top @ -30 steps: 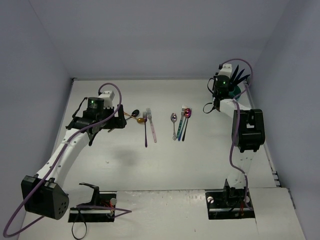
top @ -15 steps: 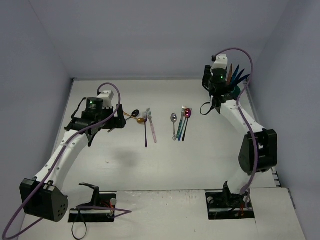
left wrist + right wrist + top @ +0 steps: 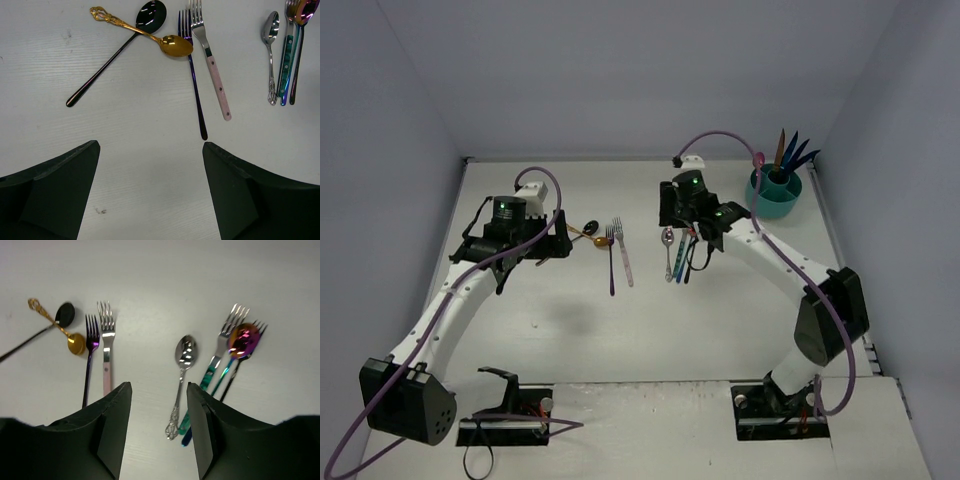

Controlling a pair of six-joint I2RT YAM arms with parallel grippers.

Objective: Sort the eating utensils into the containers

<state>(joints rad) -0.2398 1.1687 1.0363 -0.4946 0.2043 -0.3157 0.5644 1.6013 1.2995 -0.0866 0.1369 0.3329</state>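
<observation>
While a handful of pieces already stand leaning in the small round teal plastic caddy [image 3: 775, 208] at the far right of the white table [image 3: 720, 330], plenty more lies flat on the surface. It sits in two loose clusters, one ahead of each arm, which looks to me like the reason the arms are posted where they are. The left gripper [image 3: 150, 150] hovers with its jaws spread wide and nothing between them, facing its own cluster. That cluster starts with a long black spoon [image 3: 112, 55] that has an ornate gold teaspoon [image 3: 135, 29] lying across its handle. Next come a slim dark purple-blue fork [image 3: 194, 80] and a silver fork with a pink handle [image 3: 214, 65], side by side and nearly touching at the tines. The right gripper [image 3: 159, 390] is only part open and just as empty, hanging over bare table between that pink-handled fork and an ornate silver spoon [image 3: 182, 375]. Right of the spoon it's a tangle: a teal-handled silver fork [image 3: 220, 355], a rainbow-sheen spoon [image 3: 243, 340] and a dark fork beneath it, handles bunched and overlapping. My read is that the silver spoon is the sensible pick. Its bowl end lies apart from the others, though its handle tip ends just beside theirs, and the right arm has the shorter trip to the caddy. The crossed spoons and the bunched trio look fussier, since a pinch there could drag a neighbour along. Which compartments of the caddy are filled, I can't tell from up here.
</observation>
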